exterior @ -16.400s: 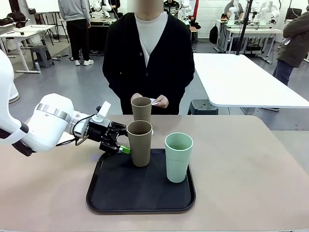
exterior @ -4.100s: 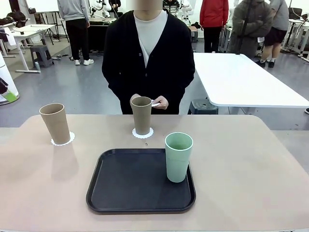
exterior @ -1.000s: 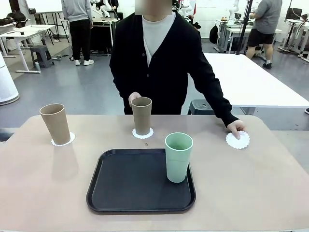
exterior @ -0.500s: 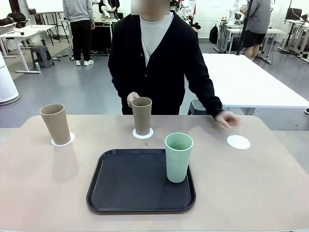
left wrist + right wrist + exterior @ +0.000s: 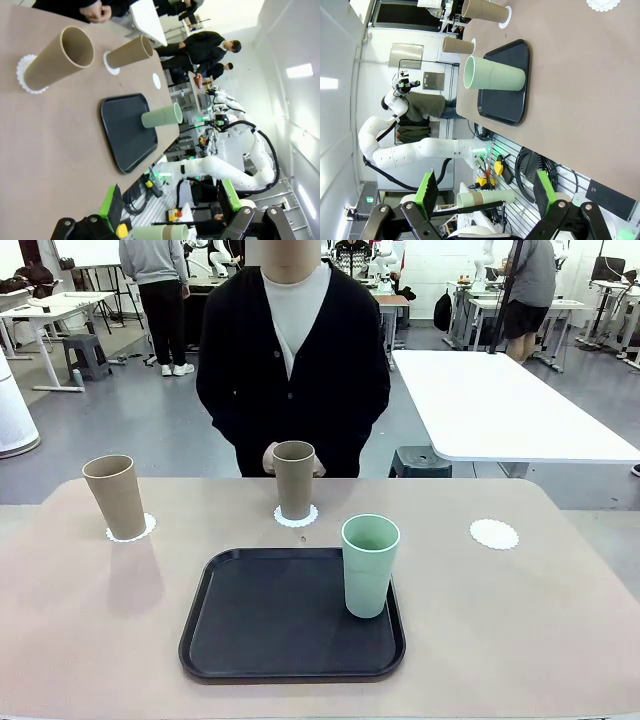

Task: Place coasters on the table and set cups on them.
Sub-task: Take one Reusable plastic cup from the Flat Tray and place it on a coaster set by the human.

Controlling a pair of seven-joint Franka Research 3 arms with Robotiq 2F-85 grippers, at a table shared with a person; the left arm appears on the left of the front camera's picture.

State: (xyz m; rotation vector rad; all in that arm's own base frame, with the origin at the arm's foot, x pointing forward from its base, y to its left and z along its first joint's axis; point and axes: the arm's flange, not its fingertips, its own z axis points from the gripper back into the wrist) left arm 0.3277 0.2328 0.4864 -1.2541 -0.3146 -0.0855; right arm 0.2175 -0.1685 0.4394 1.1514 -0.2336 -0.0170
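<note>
We are seeing the person's hands (image 5: 269, 458) only in part, since the middle tan cup (image 5: 293, 478) at the surface's (image 5: 520, 620) far edge is covering them. That cup is hiding most of the middle coaster (image 5: 296, 523), and the left tan cup (image 5: 116, 495) is hiding most of the left coaster (image 5: 148, 526). The front picture's sides are cutting off the near parts of the surface's left and right edges. In the right wrist view the top edge is slicing through the bare coaster (image 5: 603, 4) and the middle tan cup. In the left wrist view the bare coaster is appearing too small for its edge to be read.
</note>
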